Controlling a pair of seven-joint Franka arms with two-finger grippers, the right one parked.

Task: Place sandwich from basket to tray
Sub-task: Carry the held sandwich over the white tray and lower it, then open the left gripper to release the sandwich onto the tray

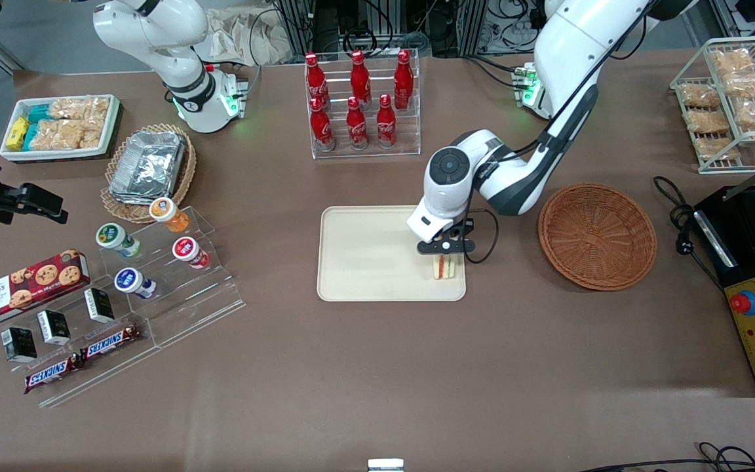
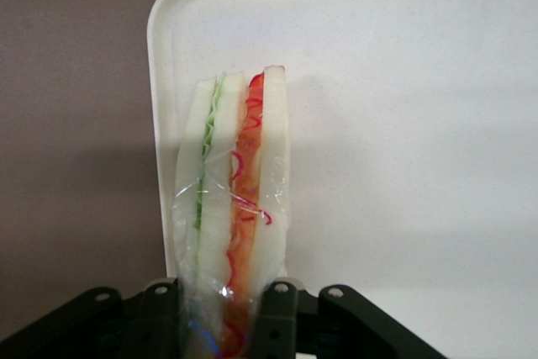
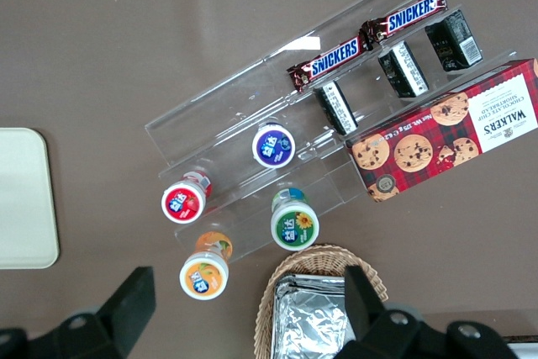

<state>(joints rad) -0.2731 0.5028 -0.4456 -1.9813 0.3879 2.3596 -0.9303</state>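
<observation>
Broadly, the brown table (image 1: 364,367) carries everything, and the cream-beige tray (image 1: 364,255) lies flat near its middle. Toward the working arm's end of the table, well apart from the tray, sits the round reddish-brown basket (image 1: 597,236) — nothing shows inside it. Farther from the front camera than the tray stands a clear rack of red bottles (image 1: 359,105). Toward the parked arm's end lies a clear stepped stand (image 1: 154,288) holding small cups and snack bars.

Over the tray's corner nearest the basket hangs the left arm's gripper (image 1: 446,252), its black fingers (image 2: 282,317) pinching the sandwich (image 2: 235,199) by one end. The wedge is wrapped in clear film and stands on edge — white bread slices side by side, a green layer and an orange-red layer between them. From the front, the sandwich (image 1: 444,267) sits within the tray's rim, close to its edge, though whether it touches the surface cannot be told.
</observation>
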